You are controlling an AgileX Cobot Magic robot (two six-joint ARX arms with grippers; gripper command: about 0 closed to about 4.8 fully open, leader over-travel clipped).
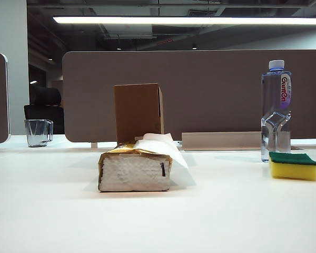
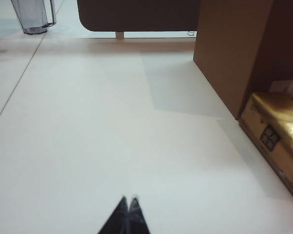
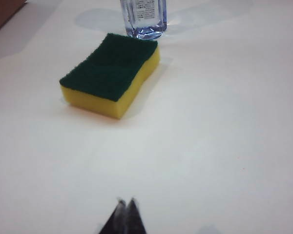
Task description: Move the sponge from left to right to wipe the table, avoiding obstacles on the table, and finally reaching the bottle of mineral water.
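Nearest the wrist cameras, the left tool [image 2: 129,201] and the right tool [image 3: 126,202] both have their tips pressed together, holding nothing, each poised over bare white worktop [image 1: 147,221].

Beyond the right tool, the sponge [image 3: 111,73] lies flat, green side up, just beside the base of the bottle of mineral water [image 1: 276,87] at the right of the exterior view. The wipe therefore looks finished; nothing appears left but withdrawal.

Mid-worktop sit the gold tissue pack [image 1: 135,167] and, behind it, the brown cardboard box [image 1: 138,112], both undisturbed.

The bottle's label reads roughly "GanOn" in red; its small print is illegible. A glass cup [image 1: 38,132] stands far left.
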